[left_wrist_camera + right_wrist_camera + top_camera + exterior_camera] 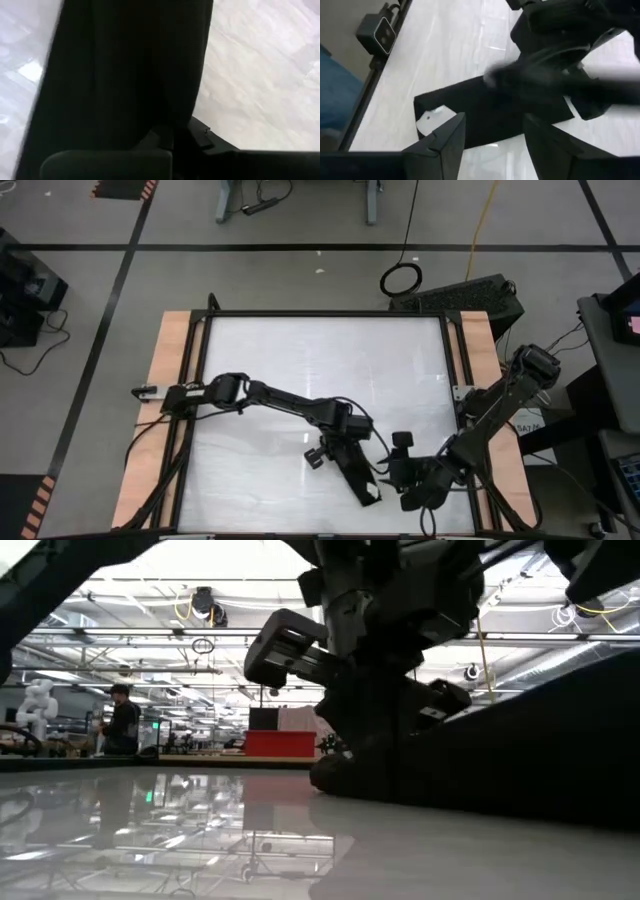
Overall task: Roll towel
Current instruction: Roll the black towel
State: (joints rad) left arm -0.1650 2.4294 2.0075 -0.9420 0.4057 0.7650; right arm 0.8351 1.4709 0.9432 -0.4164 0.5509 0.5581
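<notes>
1. The towel (362,480) lies as a narrow black strip on the near part of the white surface (300,360), toward the right, running at a slant. In the right wrist view we see it (485,117) folded flat, with its white tag (434,117) at one end.
2. Our left claw (350,463) is on the strip, its fingers closed tight. In the left wrist view dark cloth (125,75) fills the space ahead of it, so we judge that it pinches the towel, though the contact itself is hidden. We read this as a hold meant to anchor or turn the cloth so it can be rolled.
3. Our right claw (492,142) hovers just beside the tagged end with its fingers about half open and nothing between them. From above it (405,485) sits close to the left claw, at the strip's near end.
4. We judge that the open right claw is placed to take a fresh hold while the left keeps the cloth from slackening.
5. The risk, as we see it, is crowding: both claws work almost touching over one small strip.
</notes>
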